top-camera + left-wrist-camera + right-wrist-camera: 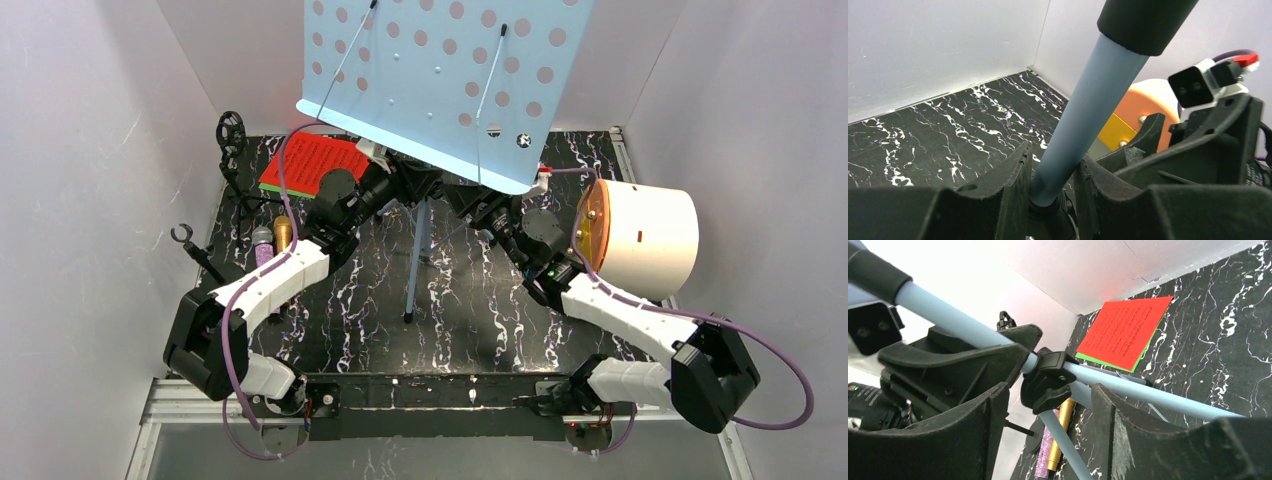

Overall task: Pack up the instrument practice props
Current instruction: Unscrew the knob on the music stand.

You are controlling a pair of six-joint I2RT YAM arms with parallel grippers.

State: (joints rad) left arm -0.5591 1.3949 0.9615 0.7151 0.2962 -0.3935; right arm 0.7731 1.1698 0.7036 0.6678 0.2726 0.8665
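The pale blue perforated music rack (440, 70) stands tilted at the middle back, one tripod leg (418, 255) reaching down to the marbled floor. My left gripper (1053, 170) is shut on its blue pole (1088, 115), just above the black hub. My right gripper (1050, 395) is open, its fingers either side of the black tripod hub (1048, 380). Red and green score sheets (312, 163) lie flat at the back left. The gold microphone (283, 233) and purple glitter microphone (262, 243) lie side by side at the left. Thin black mic mounts (232, 150) stand near the left wall.
A white drum with an orange lid (640, 238) lies on its side at the right, its mouth facing the arms. White walls (90, 150) close in the black marbled floor (470, 310) on three sides. The rack's panel leaves both gripper tips in view from above.
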